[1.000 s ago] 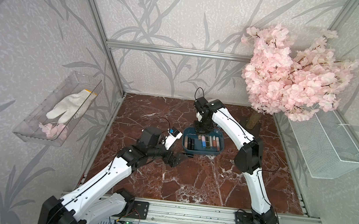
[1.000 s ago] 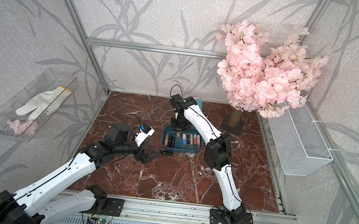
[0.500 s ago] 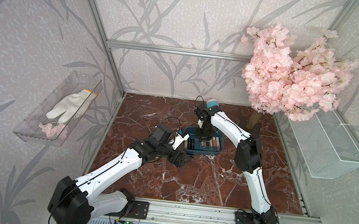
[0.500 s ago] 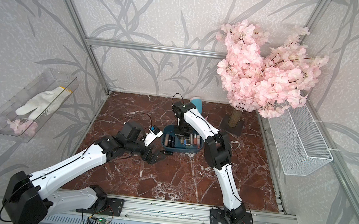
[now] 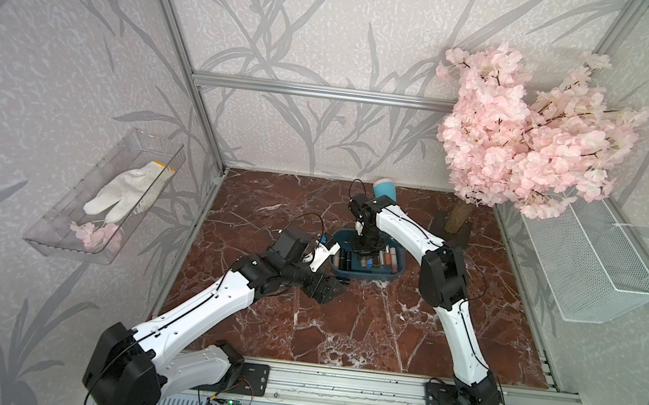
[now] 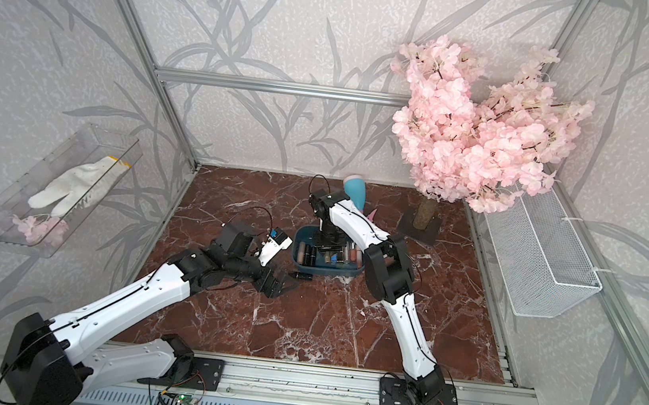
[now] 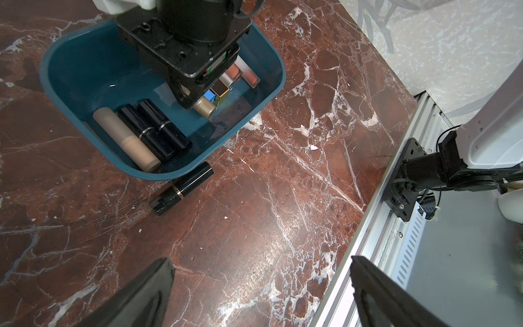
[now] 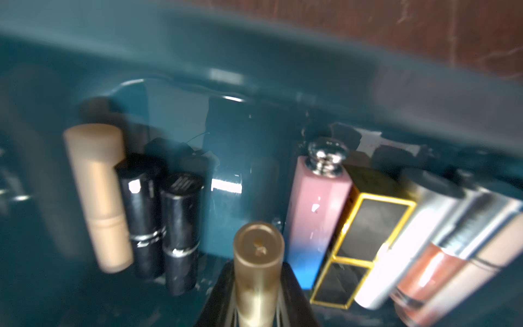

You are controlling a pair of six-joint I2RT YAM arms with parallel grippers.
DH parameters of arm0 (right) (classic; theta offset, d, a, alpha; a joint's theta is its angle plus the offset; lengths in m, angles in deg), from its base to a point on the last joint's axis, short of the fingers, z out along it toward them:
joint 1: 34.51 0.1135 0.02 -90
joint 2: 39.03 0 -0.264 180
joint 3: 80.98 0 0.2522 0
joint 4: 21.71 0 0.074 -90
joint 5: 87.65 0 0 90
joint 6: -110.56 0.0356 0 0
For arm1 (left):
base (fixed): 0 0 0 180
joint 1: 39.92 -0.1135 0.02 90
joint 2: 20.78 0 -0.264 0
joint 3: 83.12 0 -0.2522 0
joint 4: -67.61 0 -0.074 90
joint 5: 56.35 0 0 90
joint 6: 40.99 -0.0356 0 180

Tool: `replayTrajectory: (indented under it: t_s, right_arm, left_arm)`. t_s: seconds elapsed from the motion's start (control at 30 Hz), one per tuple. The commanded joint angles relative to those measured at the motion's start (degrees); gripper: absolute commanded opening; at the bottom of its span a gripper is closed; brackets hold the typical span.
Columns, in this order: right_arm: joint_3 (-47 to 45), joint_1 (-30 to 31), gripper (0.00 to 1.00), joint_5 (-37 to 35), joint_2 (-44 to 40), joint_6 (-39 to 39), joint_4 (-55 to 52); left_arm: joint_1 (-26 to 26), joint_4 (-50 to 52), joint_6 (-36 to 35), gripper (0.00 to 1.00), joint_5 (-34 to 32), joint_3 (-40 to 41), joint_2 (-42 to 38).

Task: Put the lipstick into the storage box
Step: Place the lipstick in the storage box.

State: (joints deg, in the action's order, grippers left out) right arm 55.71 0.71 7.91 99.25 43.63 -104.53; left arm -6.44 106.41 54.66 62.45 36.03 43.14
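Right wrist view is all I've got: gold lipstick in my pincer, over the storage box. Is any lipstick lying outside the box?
Observer: Yes, one black lipstick lies on the marble tabletop, close beside the storage box's outer wall.
Operator: Is the left pincer on it?
Observer: No. The left pincer is open and empty, just short of that lipstick.
Operator: Anything behind the box?
Observer: A teal cup, at the tabletop's far edge.

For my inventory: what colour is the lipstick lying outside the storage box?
Lipstick: glossy black, thin gold band; best in left wrist view.
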Motion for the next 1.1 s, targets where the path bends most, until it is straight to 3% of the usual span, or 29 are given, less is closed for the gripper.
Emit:
replayTrajectory:
  t_s: [0.0, 0.7, 1.07]
  right_arm:
    - [1.94, -0.12, 0.19, -1.29, 1.56, 0.99, -0.71]
    - [6.57, -0.51, 0.32, -2.73, 4.72, 1.27, -3.71]
    - [7.84, -0.47, 0.34, -2.4, 0.79, 1.77, -4.94]
  left_arm:
    - [0.2, -0.65, 0.46, 1.0, -0.16, 0.68, -1.29]
    - [0.23, -1.75, -0.73, 1.0, 0.82, 0.08, 1.08]
    - [0.25, -2.44, -0.16, 1.0, -0.48, 1.63, -1.72]
